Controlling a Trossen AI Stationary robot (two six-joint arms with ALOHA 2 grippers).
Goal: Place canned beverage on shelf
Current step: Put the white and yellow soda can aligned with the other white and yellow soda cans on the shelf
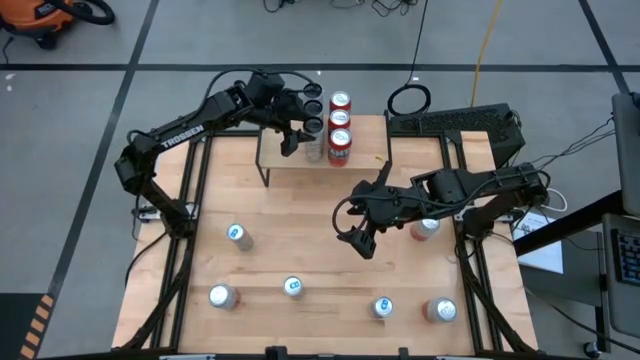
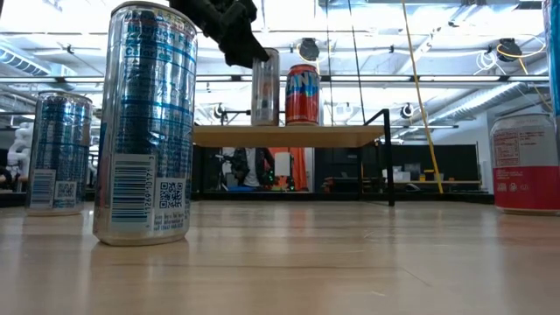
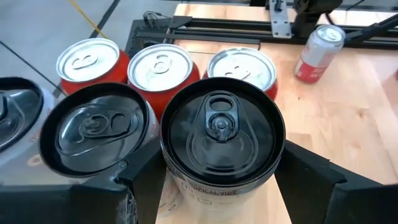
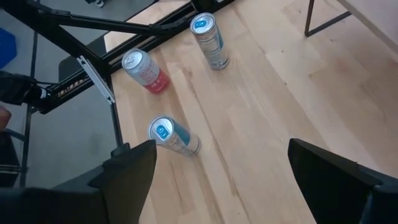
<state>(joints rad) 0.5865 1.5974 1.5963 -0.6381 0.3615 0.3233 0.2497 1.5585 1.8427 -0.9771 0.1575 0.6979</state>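
The shelf stands at the table's far middle and also shows in the low view. On it stand three red cans in a row and two black-topped cans beside them. My left gripper is over the shelf, shut on a slim black-topped can, which stands upright next to the others. My right gripper is open and empty above the table's middle right. My left gripper pinches the slim can's upper wall, just below its top rim, between its two fingers. The fingers slant down from above and from the table's left. The can is upright, its bottom at the shelf board; whether it rests there I cannot tell.
Several blue-silver cans stand on the table's near half, with a red-and-white can at the near right and another under my right arm. A blue-silver can stands close in the low view.
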